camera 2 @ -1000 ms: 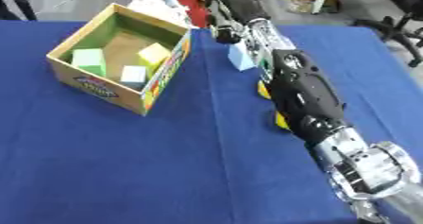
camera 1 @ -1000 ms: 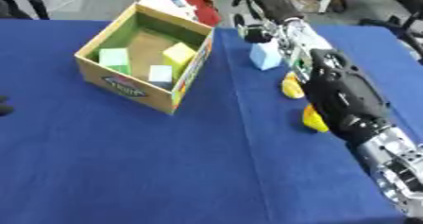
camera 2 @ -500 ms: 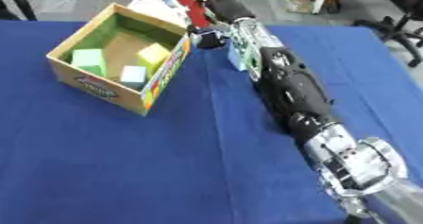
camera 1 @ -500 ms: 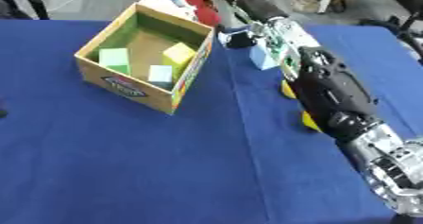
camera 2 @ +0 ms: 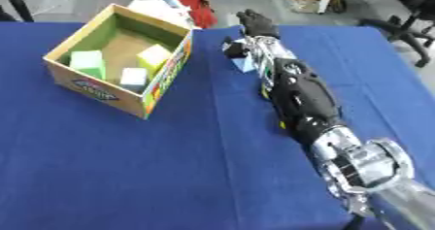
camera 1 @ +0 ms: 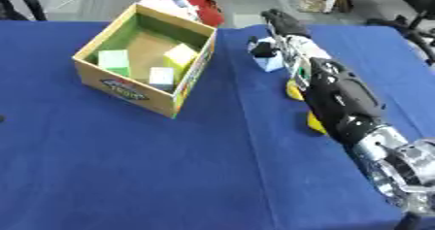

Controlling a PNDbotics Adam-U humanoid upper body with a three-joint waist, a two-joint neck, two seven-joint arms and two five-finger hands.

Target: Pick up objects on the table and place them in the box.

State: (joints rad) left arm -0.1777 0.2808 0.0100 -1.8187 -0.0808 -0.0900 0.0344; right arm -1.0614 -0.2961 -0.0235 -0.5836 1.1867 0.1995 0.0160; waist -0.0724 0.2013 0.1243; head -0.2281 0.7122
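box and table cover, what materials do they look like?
Box: likely printed cardboard, matte; thin straight walls, tan floor, green inner face and a printed label outside. Table cover: seems a blue woven cloth, matte, with a long crease running down it.

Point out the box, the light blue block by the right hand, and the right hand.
box [camera 1: 127, 91], left eye view, front wall.
light blue block [camera 1: 270, 63], left eye view, front face.
right hand [camera 2: 256, 24], right eye view, back of hand.

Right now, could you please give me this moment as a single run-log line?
right hand: at table's far edge, open at light blue block | box: three blocks inside | yellow objects: partly hidden beside right arm | left hand: unseen
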